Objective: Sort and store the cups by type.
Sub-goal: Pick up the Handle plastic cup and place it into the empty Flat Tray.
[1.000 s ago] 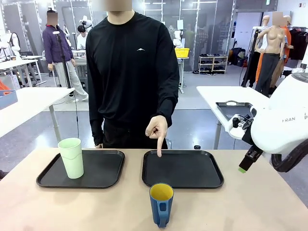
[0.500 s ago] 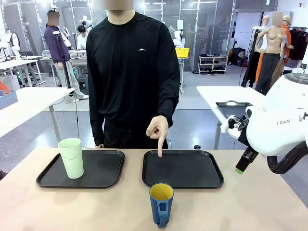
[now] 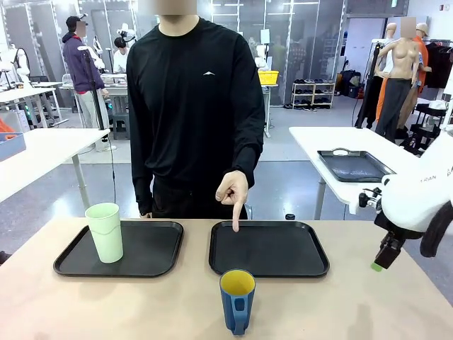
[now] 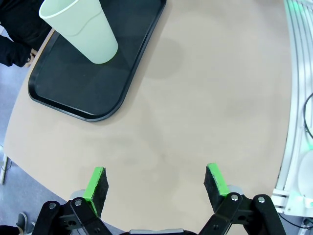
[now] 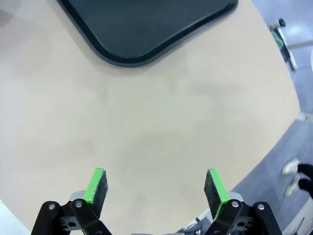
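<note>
A tall mint-green tumbler [image 3: 105, 231] stands upright on the left black tray [image 3: 141, 255]; the left wrist view has the tumbler [image 4: 83, 30] at its top left. A dark blue mug [image 3: 237, 300] with a yellow inside and handle stands on the bare table, in front of the right black tray [image 3: 283, 251]. The person's index finger [image 3: 233, 218] points down at that tray's far edge. My right gripper [image 3: 386, 255] hangs at the table's right side, its fingers [image 5: 215, 186] open over bare tabletop. My left gripper [image 4: 155, 183] is open too, above bare table near the left tray.
A person in a black top stands at the far side of the table. The beige tabletop [image 3: 106, 304] lies bare in front of the left tray. The right tray's corner [image 5: 146, 29] lies ahead of my right gripper. Another table with a tray [image 3: 354, 166] stands behind on the right.
My right arm has drawn back to the right and lower, toward the table's right edge. The cups, trays and the person's pointing hand have not moved.
</note>
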Tool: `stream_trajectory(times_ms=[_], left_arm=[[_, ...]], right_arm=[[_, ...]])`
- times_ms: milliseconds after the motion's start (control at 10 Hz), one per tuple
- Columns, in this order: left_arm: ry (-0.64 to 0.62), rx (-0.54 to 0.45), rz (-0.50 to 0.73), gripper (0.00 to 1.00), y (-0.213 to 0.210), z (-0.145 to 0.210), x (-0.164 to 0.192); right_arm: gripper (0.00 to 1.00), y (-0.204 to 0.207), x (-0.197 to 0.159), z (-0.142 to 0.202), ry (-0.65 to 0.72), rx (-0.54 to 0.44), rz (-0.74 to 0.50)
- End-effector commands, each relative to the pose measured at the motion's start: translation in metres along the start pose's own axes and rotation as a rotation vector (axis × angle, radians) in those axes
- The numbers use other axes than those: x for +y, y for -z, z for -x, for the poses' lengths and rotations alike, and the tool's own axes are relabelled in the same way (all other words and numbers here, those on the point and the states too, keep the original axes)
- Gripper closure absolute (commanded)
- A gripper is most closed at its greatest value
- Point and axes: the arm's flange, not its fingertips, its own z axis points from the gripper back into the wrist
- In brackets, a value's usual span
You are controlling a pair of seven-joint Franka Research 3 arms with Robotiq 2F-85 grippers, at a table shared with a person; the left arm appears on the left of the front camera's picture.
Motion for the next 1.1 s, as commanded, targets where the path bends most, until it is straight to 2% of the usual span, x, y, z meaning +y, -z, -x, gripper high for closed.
stream_trajectory(times_ms=[0,300,500,700,1000], left_arm=[[0.020,-0.022,0.008,0.00,0.000,0.004,0.005],[0.020,-0.022,0.008,0.00,0.000,0.004,0.005],[0.020,-0.022,0.008,0.00,0.000,0.004,0.005],[0.020,-0.022,0.008,0.00,0.000,0.004,0.005],[0.020,-0.022,0.008,0.00,0.000,0.004,0.005]], right_arm=[[0.00,0.022,0.028,0.030,-0.098,-0.213,-0.083],[0.00,0.055,0.038,0.040,-0.177,-0.490,-0.148],[0.00,0.071,0.044,0.046,-0.247,-0.564,-0.162],[0.00,0.085,0.048,0.044,-0.280,-0.727,-0.174],[0.00,0.095,0.047,0.047,-0.312,-0.861,-0.260]])
